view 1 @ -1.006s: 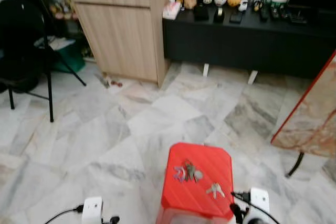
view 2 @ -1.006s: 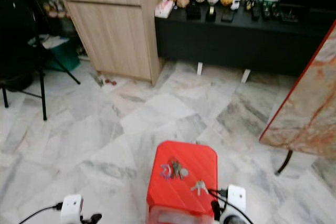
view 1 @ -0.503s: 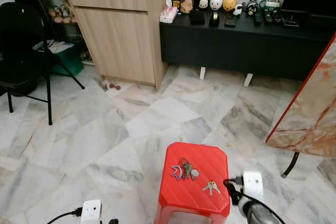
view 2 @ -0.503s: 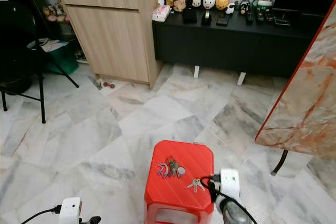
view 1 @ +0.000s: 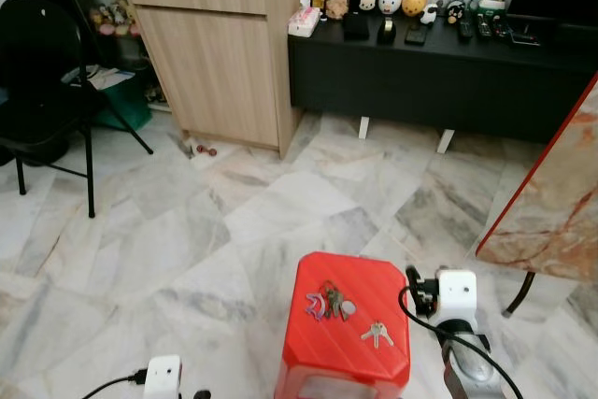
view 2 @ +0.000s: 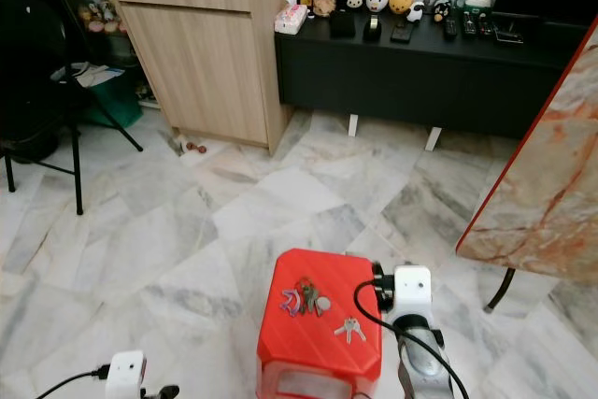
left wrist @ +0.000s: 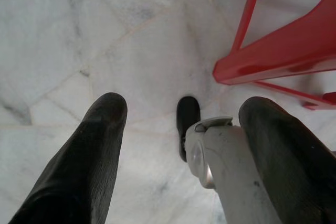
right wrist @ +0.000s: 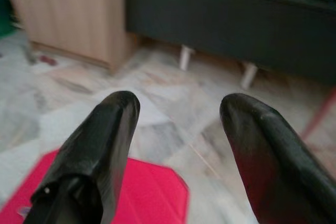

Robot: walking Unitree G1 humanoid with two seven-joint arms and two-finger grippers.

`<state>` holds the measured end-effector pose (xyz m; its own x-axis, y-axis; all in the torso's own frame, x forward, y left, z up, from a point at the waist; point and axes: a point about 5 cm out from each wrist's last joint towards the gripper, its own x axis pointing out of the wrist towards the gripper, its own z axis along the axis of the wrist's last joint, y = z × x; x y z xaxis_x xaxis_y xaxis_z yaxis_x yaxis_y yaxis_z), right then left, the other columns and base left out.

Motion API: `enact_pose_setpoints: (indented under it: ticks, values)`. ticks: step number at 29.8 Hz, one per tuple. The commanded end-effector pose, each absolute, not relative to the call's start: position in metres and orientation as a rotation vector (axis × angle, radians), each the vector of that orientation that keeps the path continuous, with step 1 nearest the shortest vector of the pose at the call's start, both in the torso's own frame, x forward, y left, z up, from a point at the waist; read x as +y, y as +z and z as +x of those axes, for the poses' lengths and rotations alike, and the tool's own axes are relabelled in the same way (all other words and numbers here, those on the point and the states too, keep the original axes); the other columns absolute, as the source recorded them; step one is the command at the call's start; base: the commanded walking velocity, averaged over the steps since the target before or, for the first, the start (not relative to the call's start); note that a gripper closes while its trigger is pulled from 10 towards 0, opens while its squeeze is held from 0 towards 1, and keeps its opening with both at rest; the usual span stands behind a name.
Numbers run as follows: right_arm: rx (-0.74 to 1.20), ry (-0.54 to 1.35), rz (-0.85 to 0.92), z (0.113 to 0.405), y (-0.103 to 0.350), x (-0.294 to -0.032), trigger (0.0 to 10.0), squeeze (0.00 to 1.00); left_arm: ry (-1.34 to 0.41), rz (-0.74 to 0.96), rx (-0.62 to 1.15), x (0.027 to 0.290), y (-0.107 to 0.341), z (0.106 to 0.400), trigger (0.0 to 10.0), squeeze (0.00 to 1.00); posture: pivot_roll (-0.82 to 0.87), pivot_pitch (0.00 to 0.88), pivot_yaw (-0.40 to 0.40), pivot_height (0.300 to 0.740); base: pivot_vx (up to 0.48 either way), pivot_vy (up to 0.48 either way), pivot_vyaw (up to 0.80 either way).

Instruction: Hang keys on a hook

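- Though no hook can be made out anywhere, judged an early stage of the task: keys not yet picked up, hanging not yet begun.
- Laid out as a room with pale marble floor [view 1: 187, 231], a wooden cabinet [view 1: 220, 53] at the back, a long black sideboard [view 1: 448, 72] beside it carrying small ornaments, a black chair [view 1: 42, 72] off to the robot's left, and a slanted marble tabletop [view 1: 551, 203] at its right.
- Set close in front of the robot: a red stool [view 1: 353, 324], probably standing in as a raised surface so the keys sit within arm's reach rather than down on the floor.
- Resting on the stool's top: a larger bunch of keys [view 1: 327, 304] near the middle, with a smaller key set [view 1: 377, 332] just beside it, nearer the robot's right; apart from each other, so either could be taken alone.
- Raised beside the stool's right edge: right gripper [right wrist: 176, 129], fingers spread wide with nothing between them, aimed over the stool's far corner toward the sideboard; judged to be lifting into place above the keys, still short of them.
- Hanging low by the stool's left side: left gripper [left wrist: 184, 129], fingers parted and empty, pointed down at the floor beside a stool leg; seemingly idle, kept clear of the working arm.
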<state>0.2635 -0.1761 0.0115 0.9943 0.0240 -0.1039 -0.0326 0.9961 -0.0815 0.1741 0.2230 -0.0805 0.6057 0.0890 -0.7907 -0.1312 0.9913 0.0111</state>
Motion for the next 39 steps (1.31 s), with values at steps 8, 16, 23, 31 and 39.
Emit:
enact_pose_setpoints:
  ticks: [8,16,23,31,39]
  values:
    - [0.056,0.02,-0.077,0.256,0.019,-0.169,10.0,0.0,0.129,-0.031,0.951,0.224,-0.087,0.16,10.0,0.0,0.05,0.0,-0.019,0.74,0.0,0.0,0.0]
    - [0.054,0.009,-0.077,0.275,0.033,-0.173,10.0,0.0,0.139,-0.043,0.936,0.224,-0.085,0.163,10.0,0.0,0.05,0.027,-0.016,0.74,0.0,0.0,0.0]
    - [0.09,0.024,-0.068,0.284,0.034,-0.17,10.0,0.0,0.143,-0.051,0.935,0.224,-0.085,0.163,10.0,0.0,0.05,0.038,-0.016,0.74,0.0,0.0,0.0]
    - [0.13,0.025,-0.073,0.286,0.031,-0.172,10.0,0.0,0.144,-0.049,0.936,0.225,-0.085,0.163,10.0,0.0,0.05,0.045,-0.013,0.696,0.0,0.0,0.0]
    - [0.135,0.037,-0.061,0.287,0.031,-0.169,10.0,0.0,0.14,-0.046,0.94,0.225,-0.085,0.163,10.0,0.0,0.05,0.05,-0.011,0.681,0.0,0.0,0.0]
